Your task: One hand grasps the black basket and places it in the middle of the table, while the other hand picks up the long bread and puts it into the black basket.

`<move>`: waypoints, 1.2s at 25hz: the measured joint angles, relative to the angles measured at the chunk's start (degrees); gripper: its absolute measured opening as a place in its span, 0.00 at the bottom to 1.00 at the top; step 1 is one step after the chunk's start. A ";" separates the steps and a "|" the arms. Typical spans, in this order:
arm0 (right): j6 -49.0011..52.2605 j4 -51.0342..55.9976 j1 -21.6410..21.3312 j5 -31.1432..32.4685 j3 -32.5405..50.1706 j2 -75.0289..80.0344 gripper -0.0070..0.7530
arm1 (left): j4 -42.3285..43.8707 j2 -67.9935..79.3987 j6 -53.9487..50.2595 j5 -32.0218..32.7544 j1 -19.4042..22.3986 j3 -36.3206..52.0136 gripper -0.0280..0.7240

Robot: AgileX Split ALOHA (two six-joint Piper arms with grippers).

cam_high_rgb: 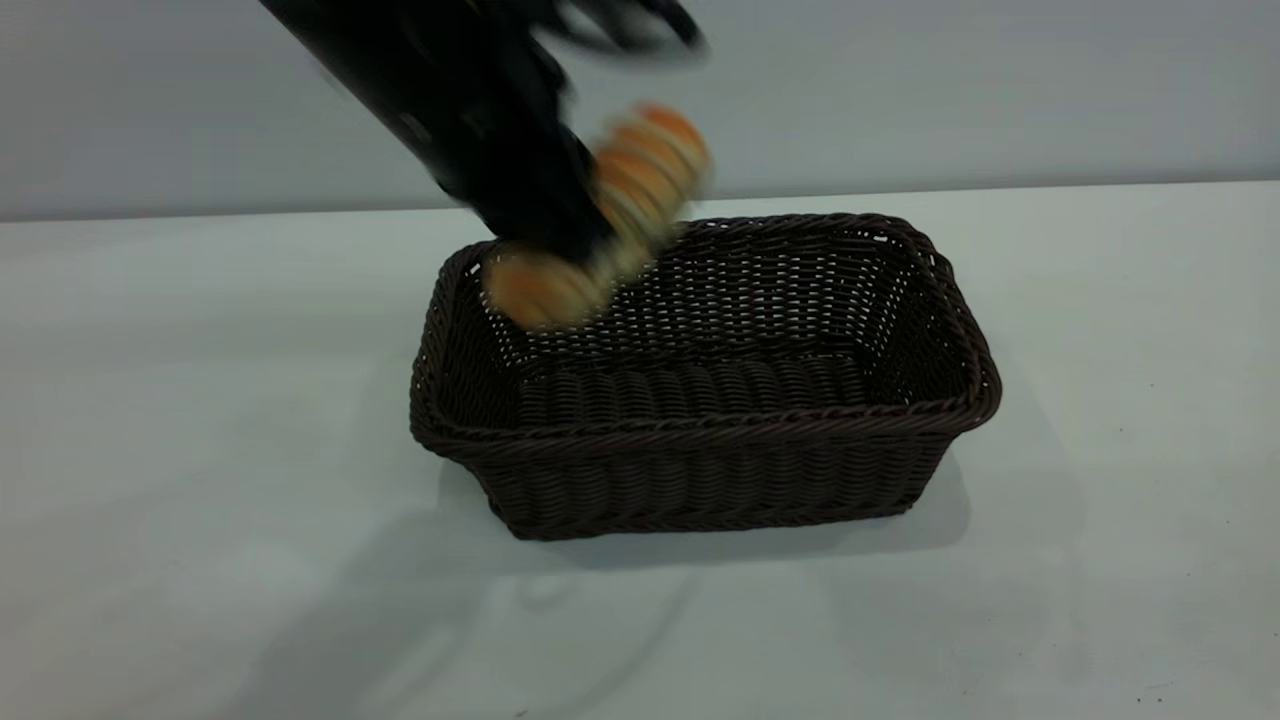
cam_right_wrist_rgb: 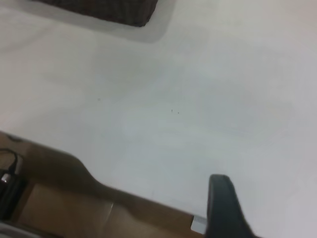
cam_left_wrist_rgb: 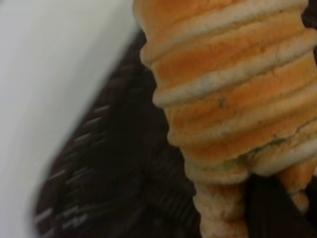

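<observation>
- Left gripper (cam_high_rgb: 575,235): fingers closed across the long bread (cam_high_rgb: 600,225), gripping it near its middle. In the exterior view the black fingers cover part of the loaf, so both bread ends project past them.
- Long bread: carried in the air, tilted, lower end toward the left, upper end toward the rear right. It hangs above the rear-left corner of the black basket (cam_high_rgb: 705,375) and does not touch the basket floor. Both the bread and the gripper are motion-blurred.
- Left wrist view: the ridged orange loaf (cam_left_wrist_rgb: 233,94) fills most of the picture, with a dark finger (cam_left_wrist_rgb: 277,208) beside its narrow end and the woven basket wall (cam_left_wrist_rgb: 119,183) behind it.
- Left arm: enters from the upper left in the exterior view and slopes down to the basket's rear-left rim.
- Black basket: upright on the table (cam_high_rgb: 160,420), roughly central, long side facing the camera, interior holding nothing.
- Right gripper: outside the exterior view. Its wrist view shows one dark finger tip (cam_right_wrist_rgb: 225,208) over the table (cam_right_wrist_rgb: 198,99) near the table edge, well apart from a basket corner (cam_right_wrist_rgb: 124,12); whether these fingers are spread or closed cannot be told.
</observation>
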 joint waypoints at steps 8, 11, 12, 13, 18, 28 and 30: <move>0.19 -0.16 0.00 0.00 0.01 -0.22 0.61 | 0.04 9.07 3.01 -6.87 -3.15 0.04 0.16; 0.19 -0.20 0.00 0.00 0.01 -0.27 0.61 | 0.04 8.71 2.90 -7.38 -3.15 0.04 0.32; 0.19 -0.23 0.00 0.00 0.01 -0.44 0.61 | 0.04 8.41 2.90 -7.44 -3.15 0.04 0.40; 0.19 -0.23 0.00 0.00 0.01 -0.79 0.61 | 0.04 8.08 2.90 -7.44 -3.15 0.04 0.49; 2.14 -2.03 0.00 0.02 0.01 -5.39 0.61 | 0.04 1.84 2.85 -3.79 -3.15 0.04 0.84; 4.93 -7.09 0.00 0.20 0.01 -10.05 0.61 | 0.57 -29.92 -2.95 23.91 -3.15 0.11 0.82; 5.00 -6.91 0.00 0.20 0.06 -10.05 0.61 | 0.98 -36.27 -4.73 30.36 -3.15 0.11 0.81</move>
